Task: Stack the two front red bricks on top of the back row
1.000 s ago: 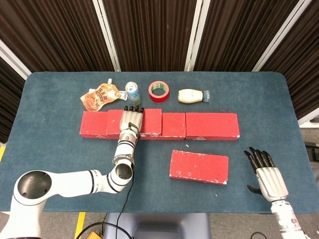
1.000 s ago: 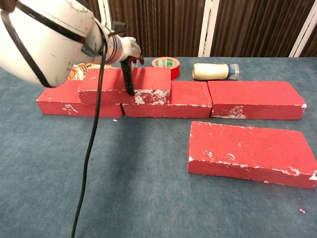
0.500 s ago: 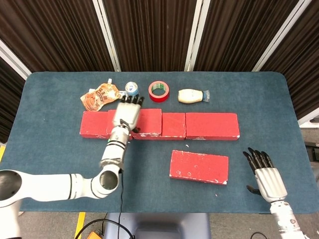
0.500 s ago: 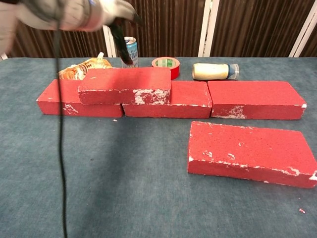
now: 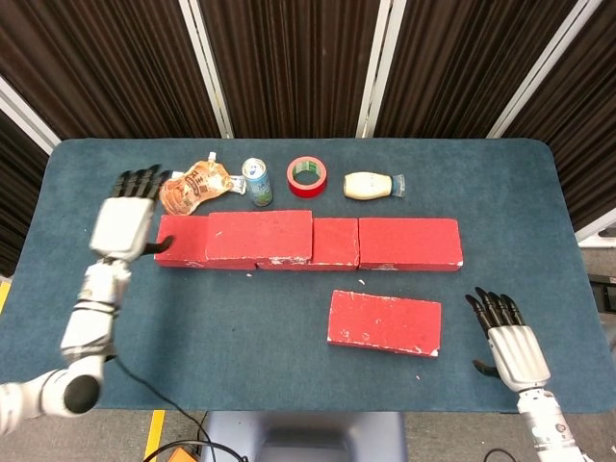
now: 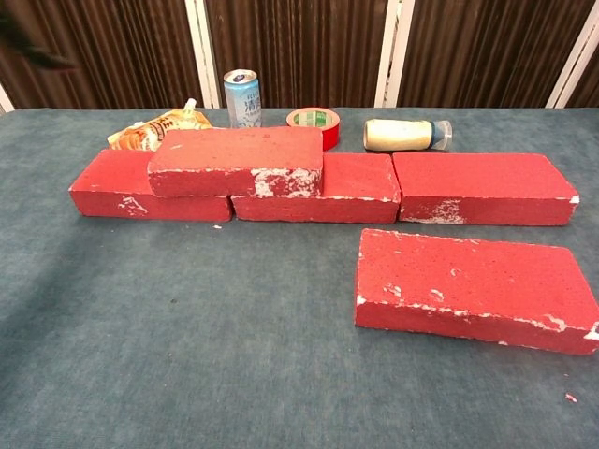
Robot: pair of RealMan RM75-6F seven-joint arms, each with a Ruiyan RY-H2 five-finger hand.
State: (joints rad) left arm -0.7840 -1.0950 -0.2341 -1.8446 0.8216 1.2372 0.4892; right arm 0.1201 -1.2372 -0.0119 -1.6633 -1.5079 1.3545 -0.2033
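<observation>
The left hand [image 5: 125,217] is pulling away toward nine o'clock, now blurred above the left end of the back row; a second ago it was resting on the stacked brick, and half a second ago it was already lifting off. Its fingers are staying open and holding nothing. This is telling me the first placement is finished: the rectangular red foam brick on top [image 6: 236,161] is sitting released, bridging the joint between the left and middle bricks of the back row of three red bricks [image 5: 409,243], and it is staying put without support.

The second rectangular red brick, scuffed white at its edges [image 5: 384,321], is lying flat on the blue felt table [image 5: 289,375] at about five o'clock from the row's centre, well apart from the row, untouched. The right hand [image 5: 510,345] is waiting just to the three o'clock side of that brick, fingers extended and slightly apart, empty.

So half of the job is looking done. The remaining brick is nearest the right hand, which seems the likely one to be taking it next, up onto the right part of the row.
</observation>
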